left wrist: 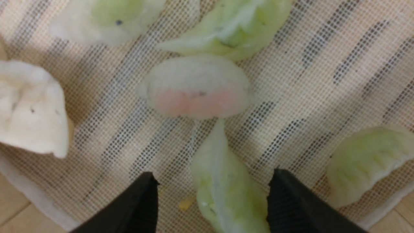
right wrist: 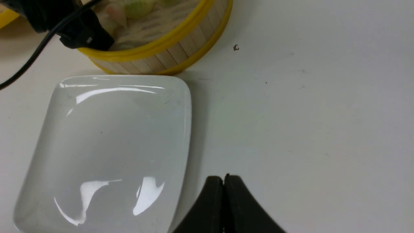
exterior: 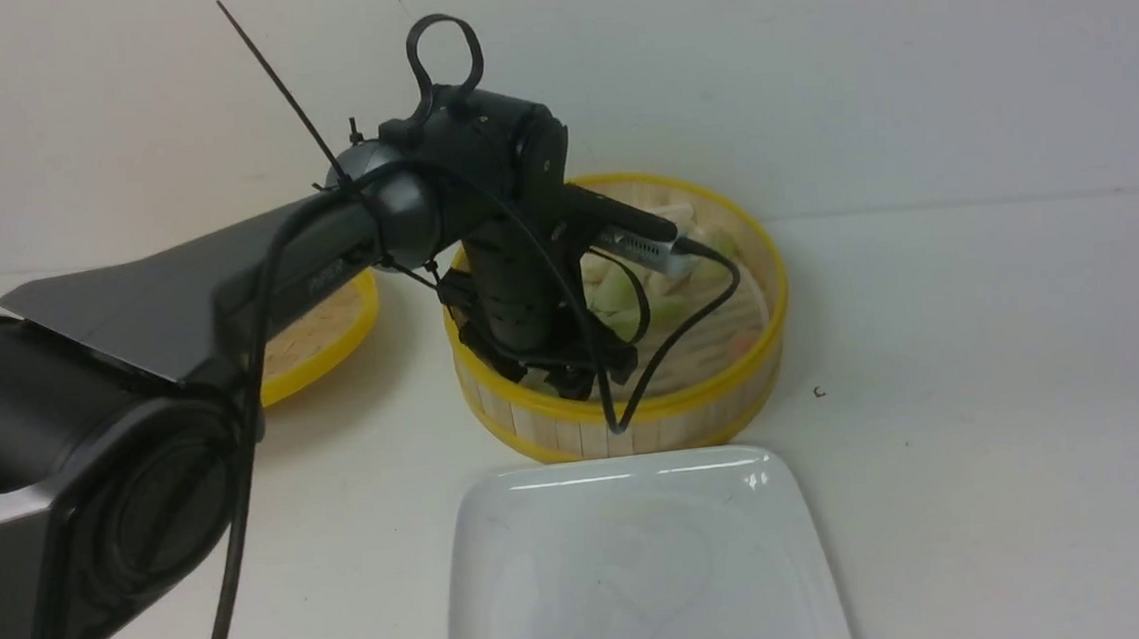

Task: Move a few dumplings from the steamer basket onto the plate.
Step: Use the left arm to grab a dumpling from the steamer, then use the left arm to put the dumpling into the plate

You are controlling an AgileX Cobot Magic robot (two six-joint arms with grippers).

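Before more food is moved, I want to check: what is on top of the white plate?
No dumplings show on the plate, only bright reflections. Its near edge is partly outside both views, so I cannot tell about that strip.

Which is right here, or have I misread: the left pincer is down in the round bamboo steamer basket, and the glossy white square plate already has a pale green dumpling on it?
Not quite: the glossy white square plate is empty, as the right wrist view shows.
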